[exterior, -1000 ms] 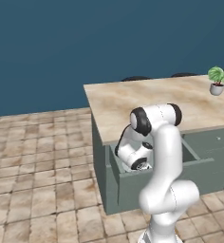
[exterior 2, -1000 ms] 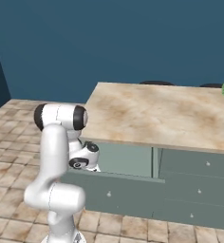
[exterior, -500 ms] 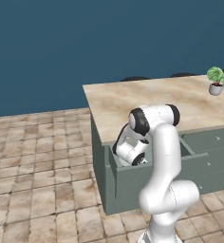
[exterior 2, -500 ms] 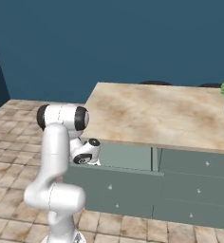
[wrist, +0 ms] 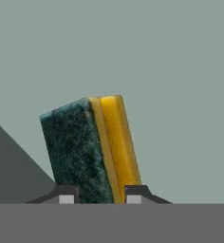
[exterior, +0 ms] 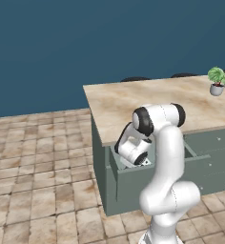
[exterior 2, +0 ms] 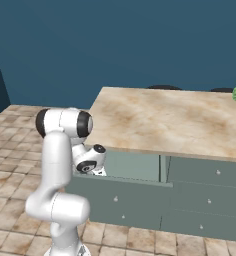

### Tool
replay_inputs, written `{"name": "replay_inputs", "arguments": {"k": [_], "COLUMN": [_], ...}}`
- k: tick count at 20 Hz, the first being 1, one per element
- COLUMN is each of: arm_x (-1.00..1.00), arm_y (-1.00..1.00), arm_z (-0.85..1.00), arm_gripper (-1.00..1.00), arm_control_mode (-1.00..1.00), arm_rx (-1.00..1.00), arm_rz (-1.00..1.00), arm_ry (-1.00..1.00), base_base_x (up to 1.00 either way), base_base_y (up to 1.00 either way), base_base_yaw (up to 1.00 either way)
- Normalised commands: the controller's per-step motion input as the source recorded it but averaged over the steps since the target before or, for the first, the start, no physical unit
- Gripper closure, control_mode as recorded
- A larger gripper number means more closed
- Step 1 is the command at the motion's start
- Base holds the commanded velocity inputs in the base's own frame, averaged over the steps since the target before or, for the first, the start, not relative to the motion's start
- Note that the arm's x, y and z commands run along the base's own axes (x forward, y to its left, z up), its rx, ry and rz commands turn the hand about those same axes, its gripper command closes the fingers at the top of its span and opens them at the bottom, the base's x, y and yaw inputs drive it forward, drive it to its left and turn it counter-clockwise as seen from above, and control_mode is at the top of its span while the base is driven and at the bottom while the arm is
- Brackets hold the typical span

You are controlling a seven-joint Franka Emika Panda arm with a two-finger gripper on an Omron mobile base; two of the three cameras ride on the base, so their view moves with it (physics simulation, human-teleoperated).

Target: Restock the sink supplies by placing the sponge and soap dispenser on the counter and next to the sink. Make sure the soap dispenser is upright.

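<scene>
1. The sponge (wrist: 92,149) stands on edge between the two finger tips in the hand view; its long axis runs away from the hand and leans slightly to that view's left. Its dark green layer faces that view's left and its yellow layer the right.
2. The jaws are drawn narrow, one tip at each flat face of the sponge; the tips look to be touching it, though whether they press firmly I cannot tell.
3. The sponge lies inside the open drawer (exterior: 115,167) of the island, whose plain grey-green floor shows behind it, with a darker wall at the hand view's lower left.
4. In the base views the gripper (exterior: 144,163) reaches down into that drawer, under the edge of the beige marbled surface (exterior 2: 160,120); the drawer front and the overhanging edge hem the hand in.
5. A small potted plant (exterior: 217,80) stands at the far right corner of the surface, well apart from the arm.
6. Compared with a second ago, the arm's pose is nearly the same; the hand sits slightly higher in the drawer.
</scene>
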Motion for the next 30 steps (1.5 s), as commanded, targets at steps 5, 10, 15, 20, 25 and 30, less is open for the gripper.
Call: {"name": "replay_inputs", "arguments": {"k": [5,10,15,20,25,30], "arm_x": [-0.44,0.00,-0.17,-0.19,0.00,0.03], "arm_y": [0.00,-0.01,-0.10,-0.15,-0.04,0.00], "arm_z": [0.58,0.08,0.42,0.66,0.11,0.00], "arm_gripper": [1.00,1.00,1.00,1.00,1.00,1.00], "arm_control_mode": [-1.00,-1.00,-1.00,-1.00,-1.00,-1.00], "arm_rx": [0.02,0.02,0.04,0.00,0.00,0.00], "arm_rz": [0.00,0.00,-0.01,-0.01,-0.01,-0.01], "arm_ry": [-0.02,0.00,-0.04,-0.04,0.00,0.00], "base_base_x": [0.00,0.00,0.00,0.00,0.00,0.00], "base_base_y": [0.00,0.00,0.00,0.00,0.00,0.00], "base_base_yaw": [0.00,0.00,0.00,0.00,0.00,0.00]}}
